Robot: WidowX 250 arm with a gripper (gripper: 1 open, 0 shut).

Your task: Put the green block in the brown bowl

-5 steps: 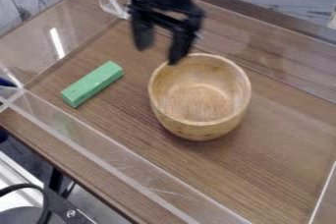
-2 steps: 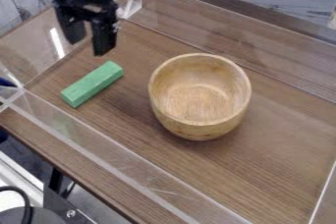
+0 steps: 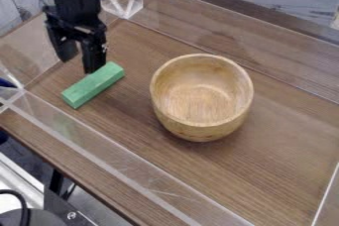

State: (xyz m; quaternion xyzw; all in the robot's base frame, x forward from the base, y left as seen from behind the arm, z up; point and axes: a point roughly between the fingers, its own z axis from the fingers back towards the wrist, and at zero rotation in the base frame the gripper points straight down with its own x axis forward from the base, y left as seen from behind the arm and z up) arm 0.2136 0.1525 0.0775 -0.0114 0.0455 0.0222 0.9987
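Observation:
The green block is a flat bright-green bar lying on the dark wooden table at the left. The brown bowl, round and light wood with thick walls, stands upright to its right, empty. My black gripper points straight down just above and behind the block's far end, its two fingers spread apart with nothing between them. It stands open and is not touching the block.
Clear acrylic walls ring the tabletop, with the front-left corner close to the block. A clear bracket stands at the back wall behind the arm. Bare wood lies in front of and right of the bowl.
The gripper has travelled left from above the bowl's far rim to over the block's far end and has sunk lower. Its jaws stayed open. Block and bowl have not moved.

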